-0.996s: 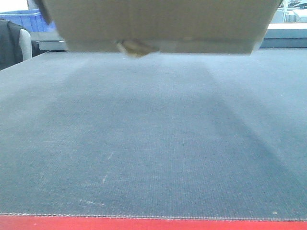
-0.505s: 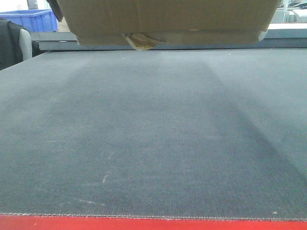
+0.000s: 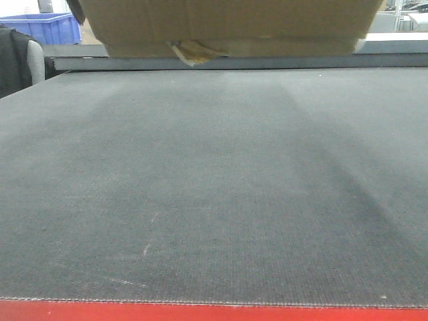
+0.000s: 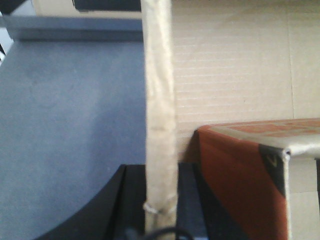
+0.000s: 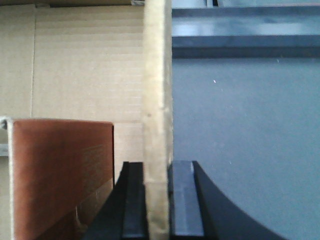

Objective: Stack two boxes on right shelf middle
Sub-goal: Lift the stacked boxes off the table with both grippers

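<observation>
A plain brown cardboard box [image 3: 227, 23] hangs at the top of the front view, above the dark grey felt surface, with a loose strip of tape [image 3: 194, 52] dangling from its underside. My left gripper [image 4: 160, 200] is shut on the box's left side wall [image 4: 159, 100]. My right gripper [image 5: 157, 195] is shut on the right side wall [image 5: 157, 75]. Inside the box lies a reddish-brown smaller carton [image 4: 240, 175], which also shows in the right wrist view [image 5: 60, 170]. The steel shelf is out of view, and I see no second cardboard box.
The dark grey felt table [image 3: 214, 187] with its red front edge [image 3: 214, 313] fills the front view. A grey rail [image 3: 234, 62] runs along its far side. A blue bin [image 3: 47, 28] and a chair with dark clothing [image 3: 17, 57] are at far left.
The box has moved up in the front view and its underside shows less. The far rail behind it is now uncovered. Both grippers stay clamped on it.
</observation>
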### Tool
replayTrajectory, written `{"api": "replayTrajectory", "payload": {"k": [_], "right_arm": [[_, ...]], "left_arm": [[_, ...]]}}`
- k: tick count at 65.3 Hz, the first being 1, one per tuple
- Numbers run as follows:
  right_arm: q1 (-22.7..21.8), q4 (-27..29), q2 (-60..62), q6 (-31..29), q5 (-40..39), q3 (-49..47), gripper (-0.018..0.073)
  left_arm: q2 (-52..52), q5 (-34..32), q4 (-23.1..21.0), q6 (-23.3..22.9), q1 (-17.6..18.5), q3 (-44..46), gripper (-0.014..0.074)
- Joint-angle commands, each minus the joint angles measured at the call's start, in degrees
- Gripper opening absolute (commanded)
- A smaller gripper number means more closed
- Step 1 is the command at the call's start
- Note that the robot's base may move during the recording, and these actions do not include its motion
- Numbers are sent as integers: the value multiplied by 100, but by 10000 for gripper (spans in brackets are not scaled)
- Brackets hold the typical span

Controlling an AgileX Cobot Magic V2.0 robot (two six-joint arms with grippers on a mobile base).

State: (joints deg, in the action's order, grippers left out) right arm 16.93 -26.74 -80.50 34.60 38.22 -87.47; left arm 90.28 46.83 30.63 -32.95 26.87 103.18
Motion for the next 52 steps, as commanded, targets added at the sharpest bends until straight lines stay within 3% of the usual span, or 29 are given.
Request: {"api": "replayTrajectory", "payload": {"k": [1, 52], "right_arm": [[-55, -185, 57, 44, -367, -106, -155], [-55, -185, -29, 44, -648, -106, -155]], "left_arm": [[-270, -267, 212, -10, 11, 70, -111], [-366, 166, 211, -10, 11, 70, -111]]}}
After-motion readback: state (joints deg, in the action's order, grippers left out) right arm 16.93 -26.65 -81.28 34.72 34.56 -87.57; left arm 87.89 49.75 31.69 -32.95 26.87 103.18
